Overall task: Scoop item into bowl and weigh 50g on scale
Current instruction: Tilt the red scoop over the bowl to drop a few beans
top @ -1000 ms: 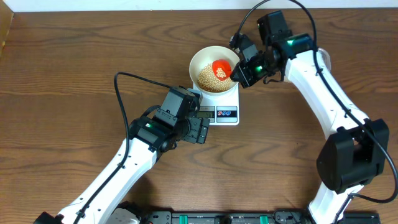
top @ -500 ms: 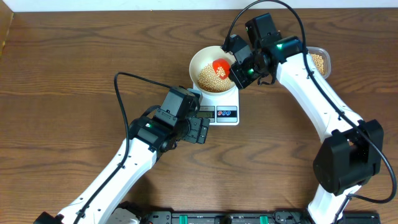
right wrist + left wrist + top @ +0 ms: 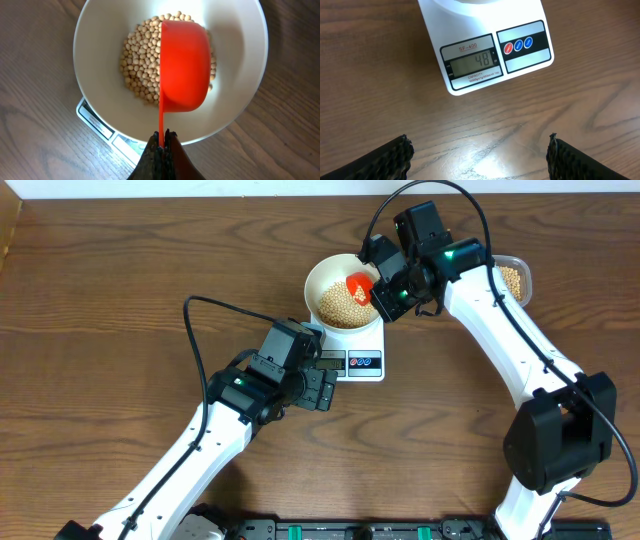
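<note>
Right wrist view shows your right gripper (image 3: 161, 146) clenched on the thin handle of the red scoop (image 3: 182, 65). The scoop appears tipped sideways over the soybeans (image 3: 140, 65) heaped in the white bowl (image 3: 95, 40). The bowl sits on the scale (image 3: 435, 20), whose display (image 3: 470, 61) reads 48. Your left gripper (image 3: 482, 160) hovers before the scale, jaws spread and empty. Those beans look hard, light and quick to roll, so tip gently. The stiff scoop is best held at the handle's end.
</note>
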Available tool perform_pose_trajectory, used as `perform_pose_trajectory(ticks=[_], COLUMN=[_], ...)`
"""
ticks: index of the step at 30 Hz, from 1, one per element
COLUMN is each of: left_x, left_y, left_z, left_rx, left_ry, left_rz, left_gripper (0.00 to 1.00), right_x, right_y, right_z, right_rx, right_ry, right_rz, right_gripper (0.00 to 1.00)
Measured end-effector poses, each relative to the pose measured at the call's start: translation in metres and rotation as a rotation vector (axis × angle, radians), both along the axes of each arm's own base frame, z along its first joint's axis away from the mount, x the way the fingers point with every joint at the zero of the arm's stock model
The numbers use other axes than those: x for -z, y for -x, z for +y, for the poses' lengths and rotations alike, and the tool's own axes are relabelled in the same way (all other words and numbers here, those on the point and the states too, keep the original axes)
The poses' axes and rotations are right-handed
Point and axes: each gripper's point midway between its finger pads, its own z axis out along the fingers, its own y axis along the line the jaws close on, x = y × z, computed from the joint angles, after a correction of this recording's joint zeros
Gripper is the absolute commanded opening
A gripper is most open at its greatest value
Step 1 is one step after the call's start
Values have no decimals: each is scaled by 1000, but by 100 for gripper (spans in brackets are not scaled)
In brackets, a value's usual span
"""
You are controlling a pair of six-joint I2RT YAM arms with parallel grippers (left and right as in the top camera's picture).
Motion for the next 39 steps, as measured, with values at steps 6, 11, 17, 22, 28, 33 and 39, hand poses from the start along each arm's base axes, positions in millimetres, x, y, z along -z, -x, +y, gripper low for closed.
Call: perform_pose_trajectory(ticks=[6, 11, 17, 22, 28, 33, 39], left_x=[0, 0, 0, 0, 0, 0, 0], left_y=[0, 0, 0, 0, 0, 0, 0], left_z=[0, 0, 0, 0, 0, 0, 0], left_rx=[0, 0, 0, 0, 0, 0, 0], left_ry=[0, 0, 0, 0, 0, 0, 0], left_rz=[0, 0, 0, 0, 0, 0, 0], left_gripper=[88, 88, 88, 88, 88, 88, 88], right_x=[-1, -1, -2, -3, -3, -4, -4], right_y=[1, 2, 3, 3, 4, 5, 5], right_z=[2, 3, 6, 7, 9, 9, 9], right_rx=[-5, -10, -17, -20, -23, -26, -26], right_ry=[-9, -20, -35, -42, -50, -56, -56], right_rz=[4, 8, 14, 14, 17, 19, 19], right_gripper=[1, 1, 1, 1, 1, 1, 1])
